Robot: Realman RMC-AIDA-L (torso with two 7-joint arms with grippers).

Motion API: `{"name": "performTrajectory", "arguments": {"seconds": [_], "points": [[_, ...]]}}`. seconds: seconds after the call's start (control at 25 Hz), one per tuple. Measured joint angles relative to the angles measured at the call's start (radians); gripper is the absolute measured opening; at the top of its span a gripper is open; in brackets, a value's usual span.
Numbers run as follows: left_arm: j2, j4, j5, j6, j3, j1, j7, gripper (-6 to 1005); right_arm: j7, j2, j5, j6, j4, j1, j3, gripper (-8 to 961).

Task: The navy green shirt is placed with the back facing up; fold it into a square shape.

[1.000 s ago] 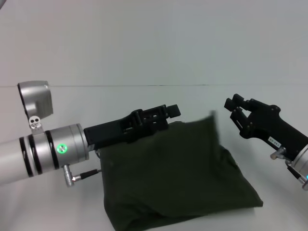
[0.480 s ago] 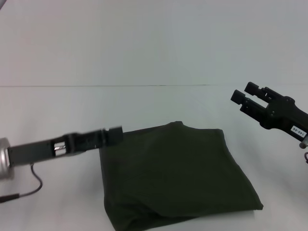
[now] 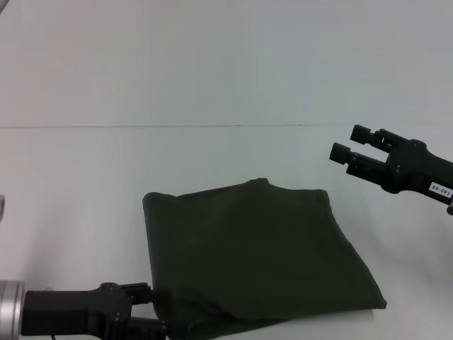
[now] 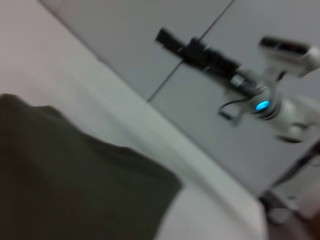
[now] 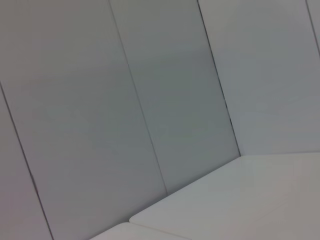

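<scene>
Fingers (image 3: 345, 144) apparently parted beside matte, squarish shirt (image 3: 262, 255).

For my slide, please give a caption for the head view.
Folded navy green shirt on white table; left tool low beside it, right tool open above.

- White table (image 3: 78, 212): plain matte top, fills the lower part of the head view, far edge a thin dark line against the wall.
- Wall (image 3: 226, 64): pale grey, behind the table.
- Wall panels (image 5: 165, 100): right wrist view shows flat grey panels split by narrow dark seams, meeting the white tabletop (image 5: 250, 195) at a corner.
</scene>
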Motion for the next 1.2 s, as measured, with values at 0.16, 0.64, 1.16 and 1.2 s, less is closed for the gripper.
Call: {"name": "performTrajectory", "arguments": {"seconds": [0.16,0.64,1.16,1.2], "points": [[-0.057,0.077,-0.001,-0.107,-0.016,0.066,0.098,939,0.008,0.0,-0.067,-0.017,-0.006,0.005,0.004,792],[-0.057,0.073,-0.013,-0.091,-0.063,0.055,0.094,931,0.222,0.061,-0.523,-0.064,-0.342,0.023,0.002,775],[-0.014,-0.076,-0.013,-0.116,-0.164,-0.004,0.057,922,0.482,0.089,-0.751,-0.004,-0.346,0.186,-0.04,776],[-0.015,-0.076,-0.013,-0.116,-0.164,-0.005,0.057,921,0.518,0.089,-0.781,0.02,-0.332,0.2,-0.045,776]]}}
